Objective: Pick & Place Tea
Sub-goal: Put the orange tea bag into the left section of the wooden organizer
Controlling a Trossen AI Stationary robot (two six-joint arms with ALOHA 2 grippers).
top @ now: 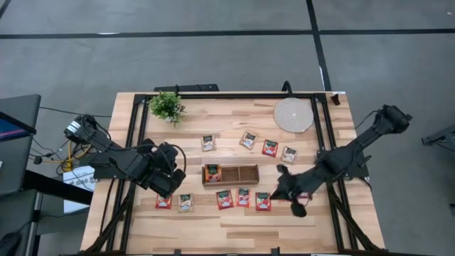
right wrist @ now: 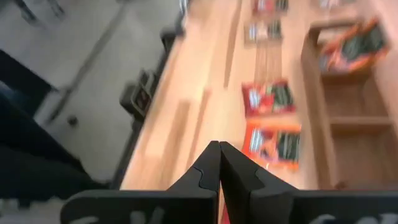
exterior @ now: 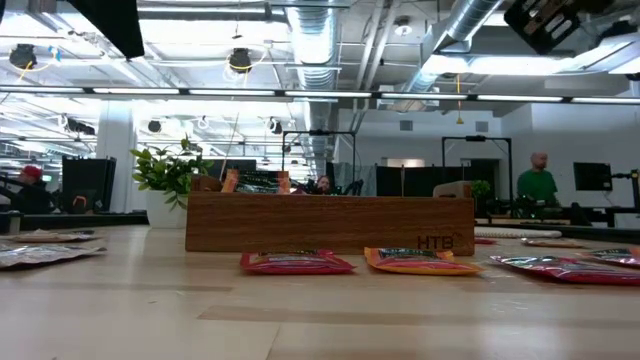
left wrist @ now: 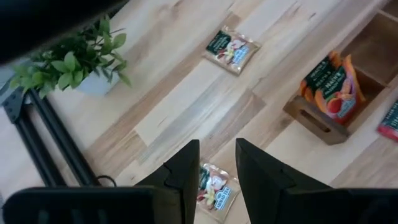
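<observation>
Two sachets stand in the tray's (top: 247, 175) left compartment; others hold nothing.

tea sachets (top: 243, 197) | flat, scattered on table | two upright in tray

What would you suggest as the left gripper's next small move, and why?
Probably a short descent straight down. In the left wrist view the left gripper hangs open over a beige tea sachet lying flat on the table, seen between its fingers, nothing held. The wooden tray holds two sachets.
</observation>
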